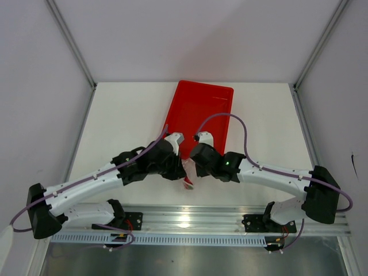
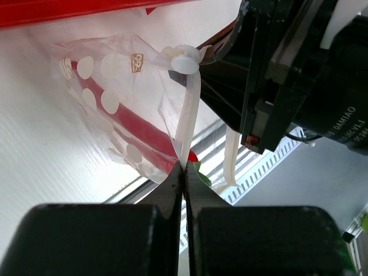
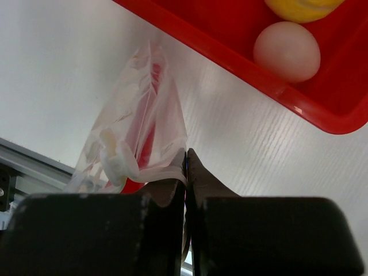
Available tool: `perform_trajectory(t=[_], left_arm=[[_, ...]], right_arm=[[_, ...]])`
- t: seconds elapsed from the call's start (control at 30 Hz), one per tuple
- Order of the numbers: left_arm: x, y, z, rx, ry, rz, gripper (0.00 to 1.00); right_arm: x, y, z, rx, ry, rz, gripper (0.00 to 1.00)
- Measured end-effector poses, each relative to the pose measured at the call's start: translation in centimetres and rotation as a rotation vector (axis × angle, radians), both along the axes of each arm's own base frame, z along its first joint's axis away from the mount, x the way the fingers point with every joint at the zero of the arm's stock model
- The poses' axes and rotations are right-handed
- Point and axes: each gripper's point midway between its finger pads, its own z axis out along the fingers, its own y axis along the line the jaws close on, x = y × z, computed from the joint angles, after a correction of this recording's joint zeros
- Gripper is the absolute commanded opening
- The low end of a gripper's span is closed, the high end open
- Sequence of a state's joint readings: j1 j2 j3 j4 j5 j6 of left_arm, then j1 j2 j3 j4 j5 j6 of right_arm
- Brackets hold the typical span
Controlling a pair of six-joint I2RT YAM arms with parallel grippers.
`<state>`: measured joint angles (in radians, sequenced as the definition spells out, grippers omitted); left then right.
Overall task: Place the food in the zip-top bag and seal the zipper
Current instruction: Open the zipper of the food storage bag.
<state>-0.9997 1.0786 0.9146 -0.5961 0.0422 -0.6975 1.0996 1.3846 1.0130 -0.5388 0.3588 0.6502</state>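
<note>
The zip-top bag [image 2: 109, 109], clear with white dots, hangs between both grippers just in front of the red tray [image 1: 201, 109]. The red chili pepper [image 2: 144, 135] lies inside it and shows in the right wrist view [image 3: 150, 138]. My left gripper [image 2: 184, 165] is shut on the white zipper strip [image 2: 190, 109], below its slider [image 2: 184, 57]. My right gripper [image 3: 186, 154] is shut on the bag's [image 3: 144, 109] strip at its other end. In the top view both grippers [image 1: 181, 168] [image 1: 194, 167] meet over the bag [image 1: 188, 179]. The pale ball [image 3: 286, 50] and yellow fruit [image 3: 302, 7] sit in the tray.
The red tray's rim [image 3: 230, 64] lies just beyond the bag. The right arm's black wrist [image 2: 299, 75] is close beside the left gripper. The metal rail [image 1: 190, 218] runs along the table's near edge.
</note>
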Motion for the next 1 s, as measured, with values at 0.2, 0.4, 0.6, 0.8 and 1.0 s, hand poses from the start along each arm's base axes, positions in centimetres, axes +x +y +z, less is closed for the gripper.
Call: perform_trajectory(t=[0.2,0.4,0.6,0.8,1.0], left_arm=[[0.2,0.6,0.7,-0.016,-0.029,0.021,0.01],[0.0,1.3,0.3,0.002,-0.023,0.036,0.01],[0.3,1.6,-1.0,0.054,0.002,0.066,0.01],[0.6,1.6,-2.1,0.091,0.015,0.083,0.01],[0.8,1.3,-3.6,0.136,0.038,0.084,0.01]], right_arm=[[0.3,0.0,0.1,-0.001,-0.006,0.014,0.00],[0.2,1.0,0.4,0.040,0.012,0.062,0.40],[-0.1,1.5,0.6,0.069,0.028,0.089,0.46],[-0.6,1.6,2.1,0.113,0.025,0.108,0.47],[-1.3,0.8,7.1,0.225,-0.030,0.114,0.64]])
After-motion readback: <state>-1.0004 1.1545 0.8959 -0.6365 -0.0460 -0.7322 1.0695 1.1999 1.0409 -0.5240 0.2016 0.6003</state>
